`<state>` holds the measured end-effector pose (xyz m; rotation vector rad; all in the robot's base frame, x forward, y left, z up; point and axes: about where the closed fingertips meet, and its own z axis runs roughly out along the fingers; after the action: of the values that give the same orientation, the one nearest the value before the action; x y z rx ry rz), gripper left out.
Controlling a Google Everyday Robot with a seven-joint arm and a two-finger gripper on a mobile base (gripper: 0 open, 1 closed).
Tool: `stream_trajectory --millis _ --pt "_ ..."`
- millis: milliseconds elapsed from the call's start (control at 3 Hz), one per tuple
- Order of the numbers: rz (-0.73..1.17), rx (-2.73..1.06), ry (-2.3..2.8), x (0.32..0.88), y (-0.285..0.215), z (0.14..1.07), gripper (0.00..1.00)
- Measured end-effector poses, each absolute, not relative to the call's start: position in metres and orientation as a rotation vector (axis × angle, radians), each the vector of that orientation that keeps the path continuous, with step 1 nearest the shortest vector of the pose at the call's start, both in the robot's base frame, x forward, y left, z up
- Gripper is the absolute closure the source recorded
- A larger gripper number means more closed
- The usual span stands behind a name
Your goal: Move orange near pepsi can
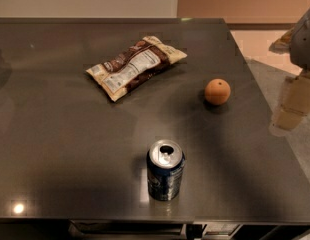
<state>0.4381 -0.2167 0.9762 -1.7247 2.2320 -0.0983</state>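
Note:
The orange [217,91] lies on the dark table [55,149], right of centre. The pepsi can [165,169] stands upright near the table's front edge, its silver top with the open tab facing up. The orange is apart from the can, up and to the right of it. My gripper [301,49] shows only as a grey and beige shape at the right edge of the view. It is off the table's right side, well to the right of the orange, and touches nothing.
A brown-and-white snack bag [136,66] lies flat on the table behind the can, left of the orange. The table's right edge runs diagonally just right of the orange. Floor lies beyond it.

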Motion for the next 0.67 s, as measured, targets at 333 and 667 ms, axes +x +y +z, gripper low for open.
stream_trajectory --millis 333,667 --pt "-0.086 -1.723 2.229 0.449 -0.215 0.976 0.00" --pt "-0.067 -1.713 2.227 0.472 -0.213 0.969 0.00"
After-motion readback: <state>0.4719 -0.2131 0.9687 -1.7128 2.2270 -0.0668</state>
